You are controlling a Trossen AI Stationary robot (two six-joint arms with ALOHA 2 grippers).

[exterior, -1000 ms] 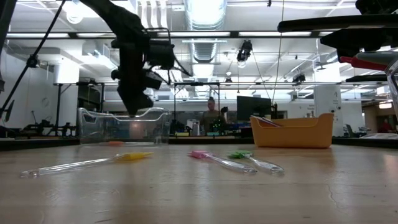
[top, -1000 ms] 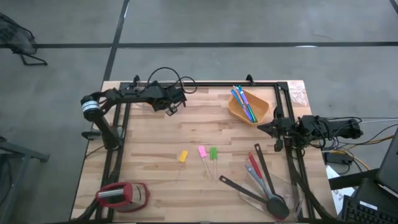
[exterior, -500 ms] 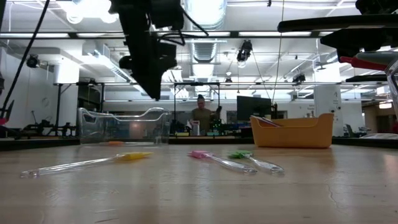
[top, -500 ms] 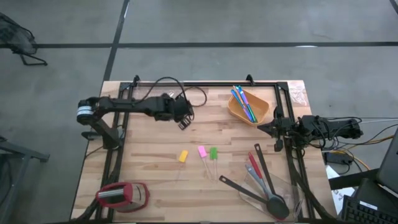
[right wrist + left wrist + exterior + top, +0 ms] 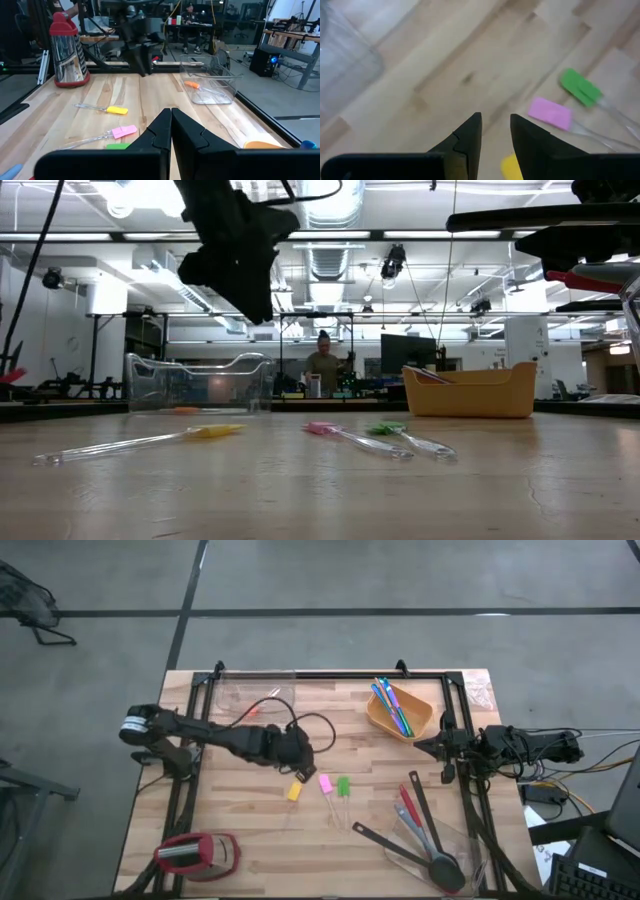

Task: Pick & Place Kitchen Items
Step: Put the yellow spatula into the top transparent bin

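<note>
My left gripper (image 5: 303,770) hangs above the table, just far of a yellow-headed piece (image 5: 294,791); its fingers stand a little apart and hold nothing (image 5: 495,119). Pink (image 5: 325,783) and green (image 5: 343,786) pieces with clear handles lie flat beside the yellow one. Two long black spoons (image 5: 425,850), a red-headed spatula (image 5: 405,802) and a grey-blue spoon (image 5: 415,830) lie at the near right. Blue, green and purple sticks (image 5: 393,705) lean in the orange tub (image 5: 420,725). An orange piece (image 5: 262,708) lies in the clear tub (image 5: 255,698). My right gripper (image 5: 420,746) waits shut at the right edge.
A squat red-and-black object (image 5: 195,852) stands at the near left corner. Black frame rails (image 5: 185,790) run along the table's left, far and right sides. Bare wood lies between the clear tub and the small pieces. A person (image 5: 325,365) stands in the room beyond.
My left gripper has swung from beside the clear tub at the far left toward the table's near edge and right, ending just far of the yellow piece. Nothing on the table has moved.
</note>
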